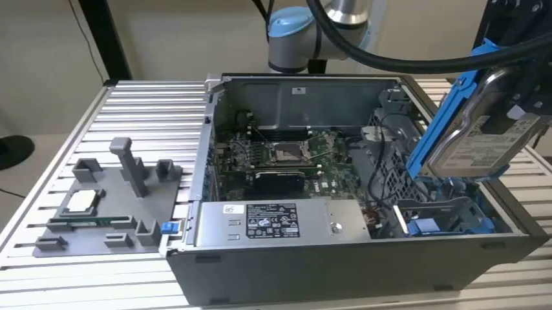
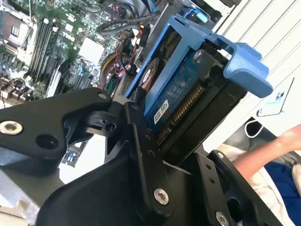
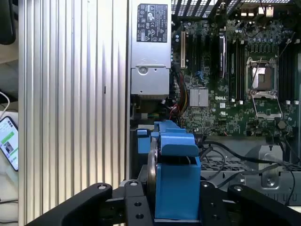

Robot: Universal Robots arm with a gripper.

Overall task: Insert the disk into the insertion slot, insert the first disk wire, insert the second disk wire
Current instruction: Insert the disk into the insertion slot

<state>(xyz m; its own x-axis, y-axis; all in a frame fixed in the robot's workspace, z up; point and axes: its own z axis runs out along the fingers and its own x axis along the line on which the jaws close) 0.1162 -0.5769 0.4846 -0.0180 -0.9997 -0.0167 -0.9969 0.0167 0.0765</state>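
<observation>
Claw (image 2: 171,141) clamps the disk (image 2: 151,75), whose circuit board (image 2: 181,87) faces the second wrist view.

Ribbed metal table (image 1: 147,110), open grey computer case (image 1: 345,265) on it, grey parts fixture (image 1: 112,206) beside the case

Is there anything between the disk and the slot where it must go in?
Nothing visible does. The gripper holds the disk tilted above the slot, whose opening looks free. Black cables hang beside the slot, toward the exterior view's left, not over it.
</observation>
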